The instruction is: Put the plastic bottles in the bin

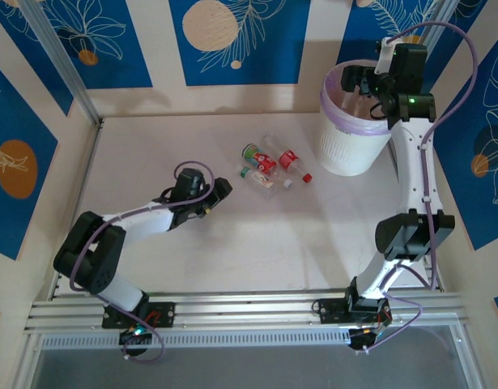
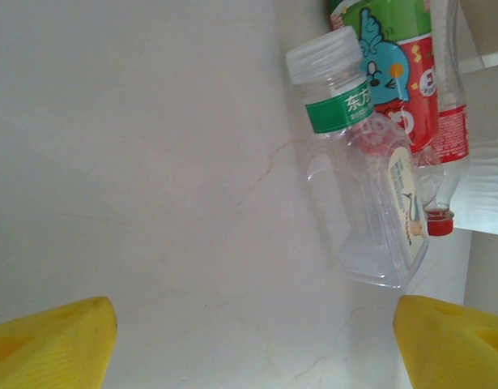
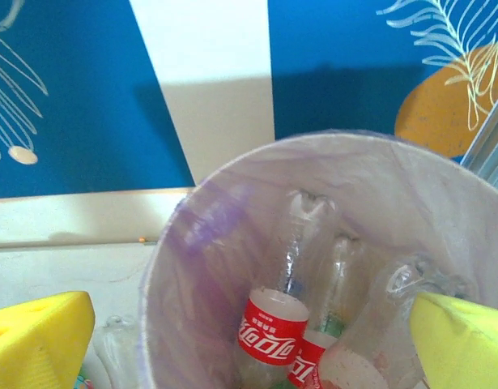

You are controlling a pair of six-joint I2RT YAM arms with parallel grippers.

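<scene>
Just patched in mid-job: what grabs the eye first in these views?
The white, lilac-lined bin at the table's far right, with the open right gripper poised over it and several bottles already inside. Next, the loose bottles heaped mid-table, with the open left gripper facing them from the left, not touching.

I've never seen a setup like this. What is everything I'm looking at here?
loose bottles: at least three, clear with red and green labels, lying clustered mid-table
binned bottles: at least three, clear, some red-labelled, inside the bin
bin: one, white with lilac liner, far right of the table
table: one, white
wall panels: blue with orange and white patterns, around the table
rail: one, silver, near edge
left gripper: one, yellow fingers, open, beside the loose bottles
right gripper: one, yellow fingers, open, above the bin
</scene>
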